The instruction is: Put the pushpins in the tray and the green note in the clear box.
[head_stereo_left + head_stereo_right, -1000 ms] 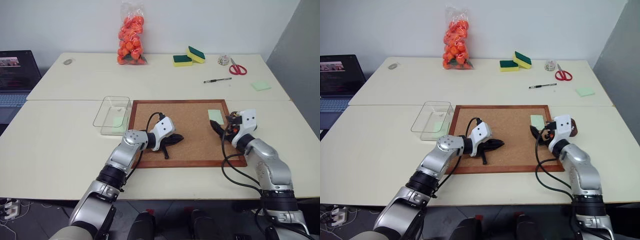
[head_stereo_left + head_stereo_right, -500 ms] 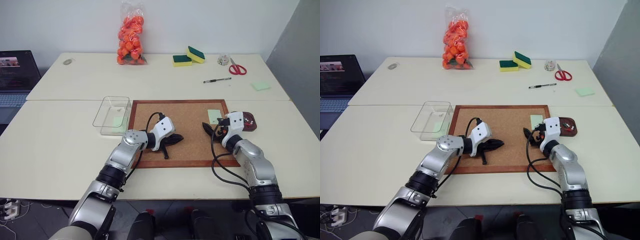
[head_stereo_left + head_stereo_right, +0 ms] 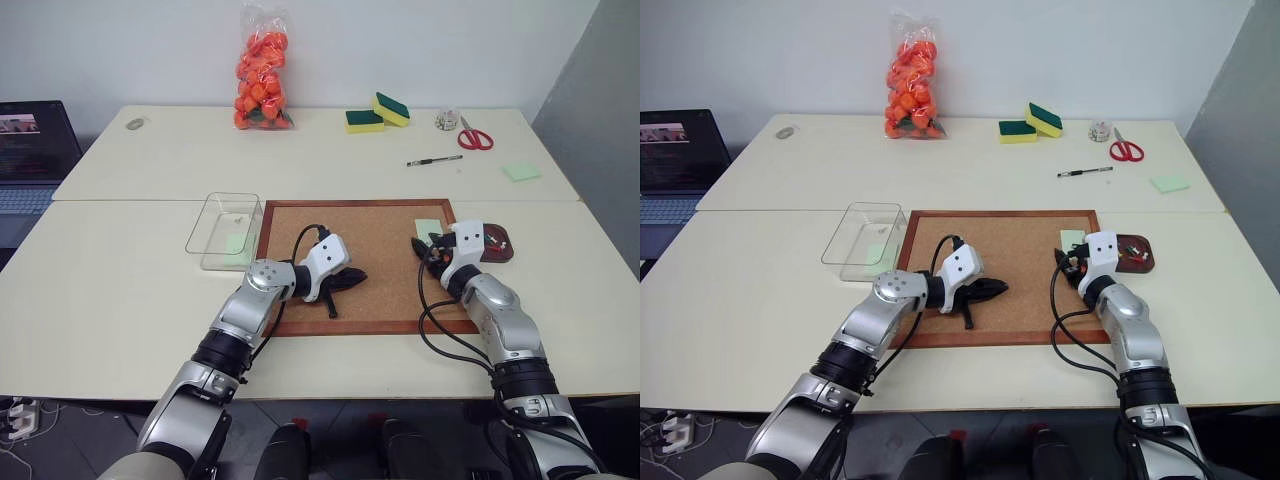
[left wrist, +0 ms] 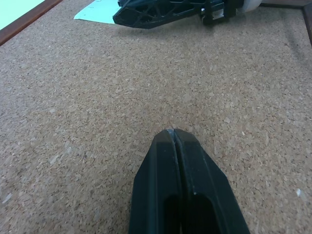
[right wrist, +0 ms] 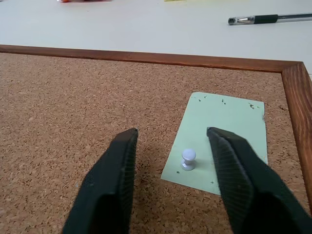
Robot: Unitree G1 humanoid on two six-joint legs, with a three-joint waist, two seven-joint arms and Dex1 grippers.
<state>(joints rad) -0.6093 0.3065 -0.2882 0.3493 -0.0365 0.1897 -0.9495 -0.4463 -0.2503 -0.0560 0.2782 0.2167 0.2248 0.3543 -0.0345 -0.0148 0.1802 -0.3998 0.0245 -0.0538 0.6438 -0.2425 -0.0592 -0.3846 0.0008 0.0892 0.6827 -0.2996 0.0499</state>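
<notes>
The clear box (image 3: 222, 232) is holding a pale green slip (image 3: 236, 243), and the tray (image 3: 497, 243) is holding a few pushpins (image 3: 1130, 257). The right gripper (image 5: 171, 146) is standing spread around a white pin (image 5: 188, 159) on the green note (image 5: 222, 136); the left gripper (image 4: 174, 135) is lying pressed together.

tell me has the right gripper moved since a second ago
Yes. The right gripper has moved toward the robot's left across the cork board, uncovering the tray; its fingers now straddle the white pushpin.

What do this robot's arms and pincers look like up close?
Both arms are rounded silver-grey metal shells with black joint rings. Each wrist wears a white plastic casing, and loose black cables loop alongside. The left gripper and right gripper each have two matte black, wedge-shaped fingers with openwork ribbing.
</notes>
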